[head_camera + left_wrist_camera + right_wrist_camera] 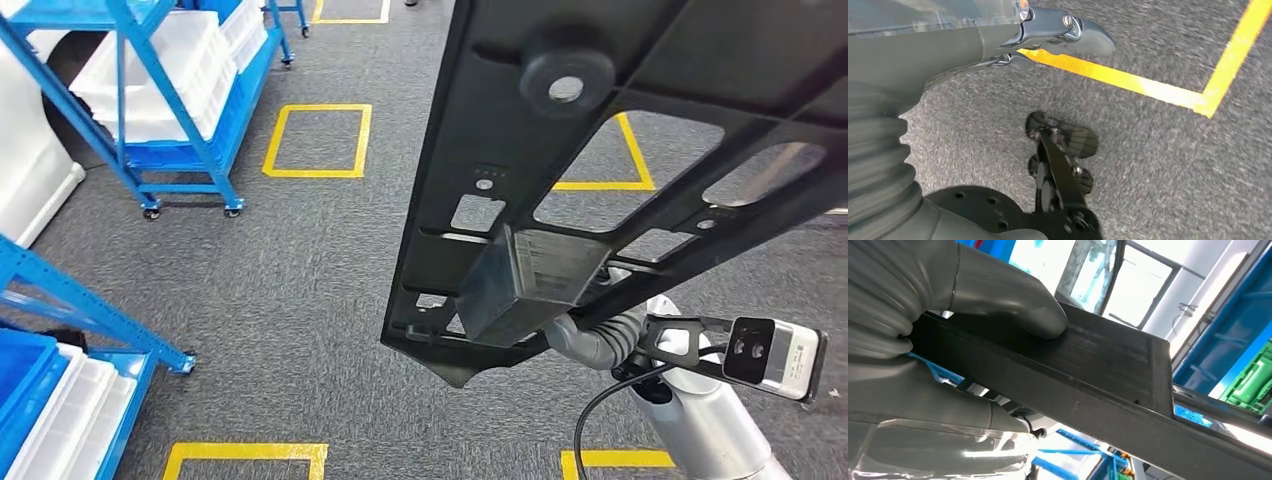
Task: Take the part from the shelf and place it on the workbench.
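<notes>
high above the grey carpet floor (300, 270), the part (600, 150), a long black plastic panel with cut-out windows and a round boss, hangs across the right half of the head view, tilted so one end points down toward the robot and the other runs out past the upper right corner. the right hand (938, 350) holds it: in the right wrist view the thick grey thumb (1013, 305) presses on one face of a flat black edge of the part (1088, 375), while the rest of the hand lies along the opposite face, so the edge is pinched between them. in the head view the grey ribbed wrist (600, 340) shows just under the lower end of the panel, beside a small camera (775, 355) on a bracket.

the left hand (1013, 35) hangs over the carpet, its dark fingers (1083, 37) stretched out near a yellow tape line (1148, 87) with nothing visible between them; whether they are spread cannot be told.

a blue shelf cart (190, 100) with white bins (160, 70) stands at the upper left, well apart from the part, and another blue rack (70, 310) sits at the lower left. yellow tape squares (318, 140) mark the floor.
</notes>
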